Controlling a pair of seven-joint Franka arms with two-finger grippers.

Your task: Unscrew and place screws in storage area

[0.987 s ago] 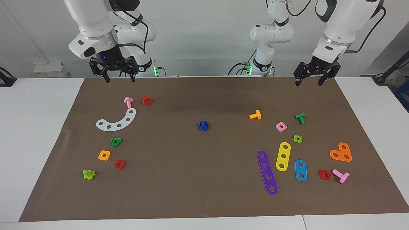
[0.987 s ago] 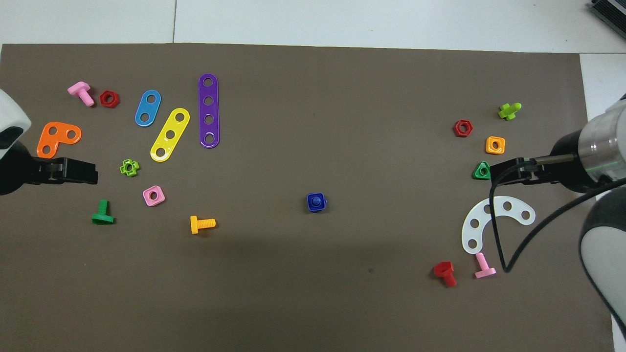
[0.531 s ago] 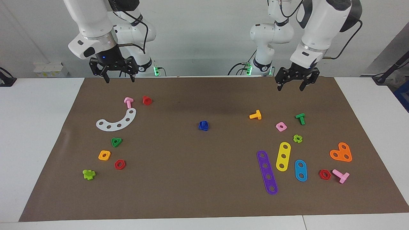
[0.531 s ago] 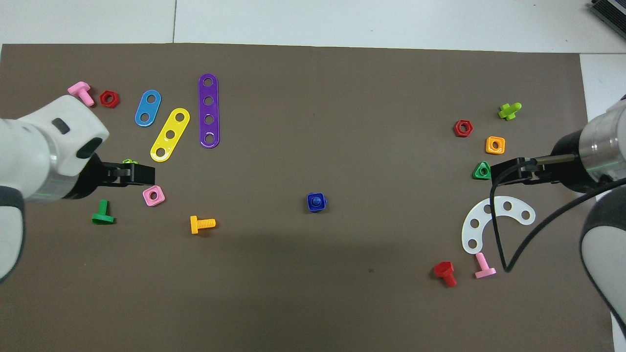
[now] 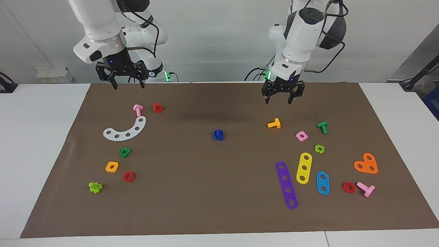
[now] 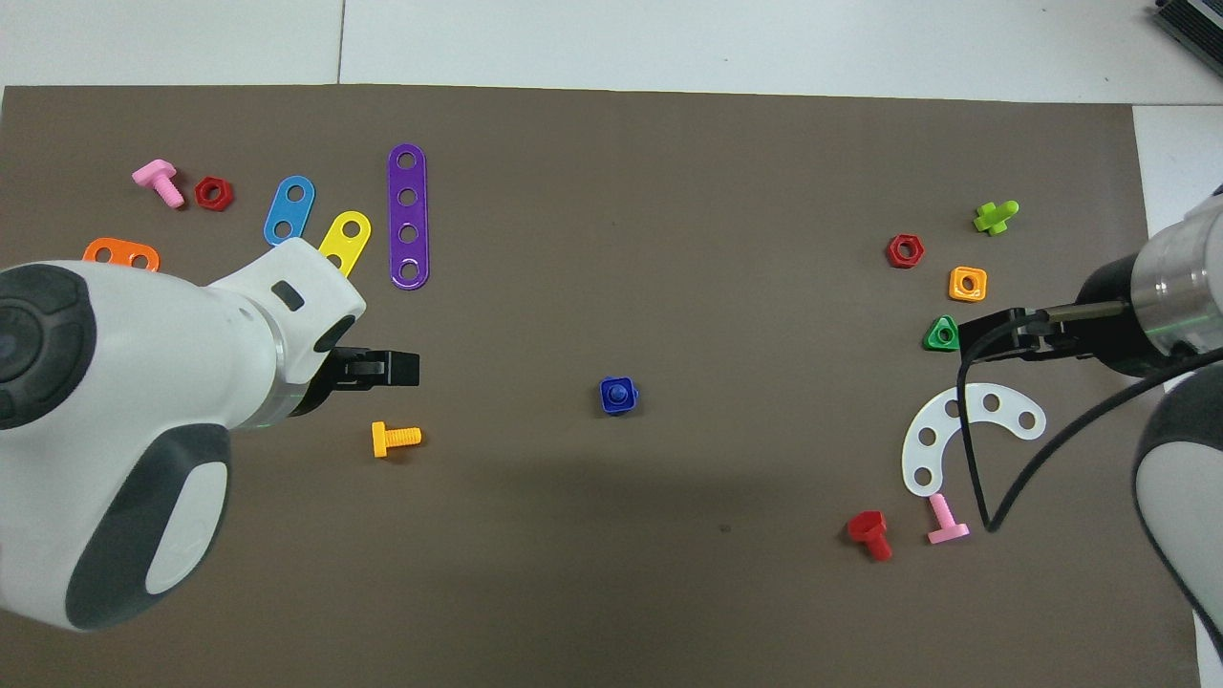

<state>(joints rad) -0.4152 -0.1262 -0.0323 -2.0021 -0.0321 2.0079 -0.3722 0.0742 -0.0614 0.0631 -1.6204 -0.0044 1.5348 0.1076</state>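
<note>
the right gripper waits, jaws wide and empty, over the mat's right side. the left gripper, also wide and empty, hangs over the mat near the orange bolt. the blue screw sits mid-mat, between the arms.

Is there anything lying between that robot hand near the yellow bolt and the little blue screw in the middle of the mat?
Nothing visible. The left hand hangs open above the mat; the blue screw sits alone mid-mat with bare brown mat between them. The yellow bolt lies off that path, toward the left arm's end.
</note>
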